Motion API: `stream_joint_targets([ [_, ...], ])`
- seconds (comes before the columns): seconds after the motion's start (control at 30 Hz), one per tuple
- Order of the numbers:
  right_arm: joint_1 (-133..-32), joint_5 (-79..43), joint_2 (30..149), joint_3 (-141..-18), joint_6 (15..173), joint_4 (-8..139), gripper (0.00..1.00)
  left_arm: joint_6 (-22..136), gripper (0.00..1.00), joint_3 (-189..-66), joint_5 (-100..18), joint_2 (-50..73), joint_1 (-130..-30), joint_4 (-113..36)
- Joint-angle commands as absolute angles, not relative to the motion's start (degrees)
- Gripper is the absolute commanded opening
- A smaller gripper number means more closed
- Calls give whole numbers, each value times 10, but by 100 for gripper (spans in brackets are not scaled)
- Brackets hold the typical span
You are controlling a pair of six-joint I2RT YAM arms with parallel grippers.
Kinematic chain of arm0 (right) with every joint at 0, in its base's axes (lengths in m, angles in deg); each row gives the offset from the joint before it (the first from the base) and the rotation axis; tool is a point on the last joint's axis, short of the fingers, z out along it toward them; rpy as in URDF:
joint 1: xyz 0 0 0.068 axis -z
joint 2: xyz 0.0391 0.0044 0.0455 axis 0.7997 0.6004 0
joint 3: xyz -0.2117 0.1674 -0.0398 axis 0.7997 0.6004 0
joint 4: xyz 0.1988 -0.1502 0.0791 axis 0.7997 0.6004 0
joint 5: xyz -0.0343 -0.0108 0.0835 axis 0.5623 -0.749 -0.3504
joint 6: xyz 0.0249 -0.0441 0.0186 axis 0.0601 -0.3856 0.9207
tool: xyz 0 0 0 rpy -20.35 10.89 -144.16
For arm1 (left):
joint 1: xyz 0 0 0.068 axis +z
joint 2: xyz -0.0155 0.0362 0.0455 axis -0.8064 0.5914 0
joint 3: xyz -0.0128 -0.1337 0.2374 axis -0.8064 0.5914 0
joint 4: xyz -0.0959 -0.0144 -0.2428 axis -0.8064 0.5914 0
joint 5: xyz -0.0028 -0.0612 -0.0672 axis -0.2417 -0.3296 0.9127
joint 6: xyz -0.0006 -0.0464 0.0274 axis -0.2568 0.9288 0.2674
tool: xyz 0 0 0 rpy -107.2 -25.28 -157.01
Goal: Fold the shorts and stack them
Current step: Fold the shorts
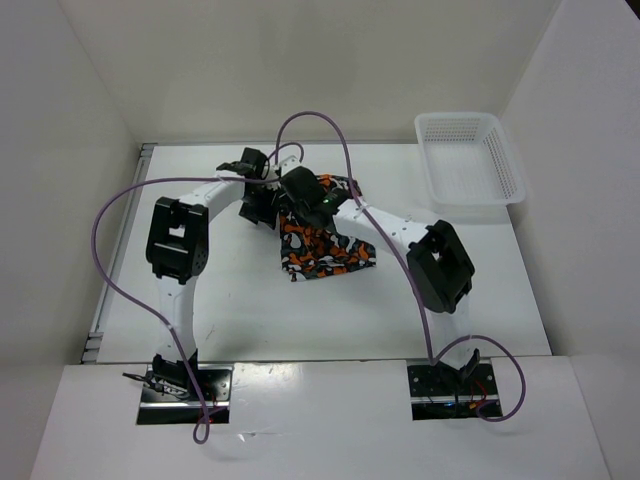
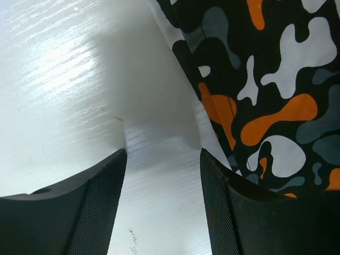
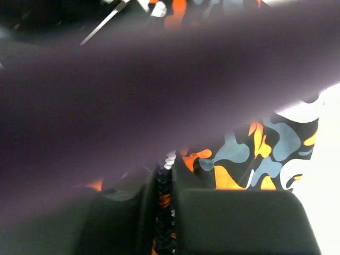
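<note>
The camouflage shorts (image 1: 318, 245) in orange, white, black and grey lie bunched at the table's middle, partly lifted. My right gripper (image 1: 300, 192) is shut on a fold of the shorts (image 3: 265, 154); cloth shows pinched between its fingers (image 3: 234, 223). A blurred purple cable crosses most of the right wrist view. My left gripper (image 1: 258, 200) is open just left of the shorts. Between its fingers (image 2: 95, 207) only bare table shows, and the shorts (image 2: 265, 95) hang beside its right finger.
A white plastic lattice basket (image 1: 470, 160) stands at the back right of the white table (image 1: 230, 290). Purple cables (image 1: 330, 125) loop over both arms. White walls enclose the table on three sides.
</note>
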State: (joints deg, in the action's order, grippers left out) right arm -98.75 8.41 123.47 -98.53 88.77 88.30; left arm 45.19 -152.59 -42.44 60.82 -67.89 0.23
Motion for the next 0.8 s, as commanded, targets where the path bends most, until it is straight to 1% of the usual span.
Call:
stream_joint_targets([
  [0.0, -1007, 42, 1253, -988, 861, 884, 20, 450, 65, -1551, -394, 626, -682, 2],
  [0.07, -1027, 15, 1253, -988, 838, 879, 35, 450, 65, -1551, -394, 631, -676, 2],
  [0.1, -1032, -17, 1253, -988, 831, 879, 47, 450, 65, -1557, -394, 631, -676, 2],
  [0.17, -1039, -46, 1253, -988, 824, 879, 53, 450, 65, -1557, -400, 631, -676, 2],
  [0.2, -1039, -73, 1248, -988, 815, 879, 58, 450, 65, -1557, -400, 631, -676, 2],
  [0.33, -1045, -109, 1220, -994, 783, 879, 62, 450, 65, -1557, -411, 636, -671, 2],
  [0.4, -1045, -116, 1191, -981, 771, 871, 62, 450, 65, -1557, -411, 636, -666, 2],
  [0.43, -1045, -110, 1179, -959, 762, 866, 56, 450, 65, -1557, -411, 631, -666, 2],
  [0.5, -1045, -89, 1150, -928, 750, 845, 47, 450, 65, -1557, -417, 618, -666, 2],
  [0.53, -1045, -72, 1144, -898, 739, 845, 39, 450, 65, -1557, -417, 606, -666, 2],
  [0.63, -1045, -71, 1137, -841, 681, 830, 33, 450, 65, -1557, -417, 587, -666, 8],
  [0.77, -1056, -71, 1143, -809, 615, 800, 28, 450, 65, -1562, -417, 566, -666, 20],
])
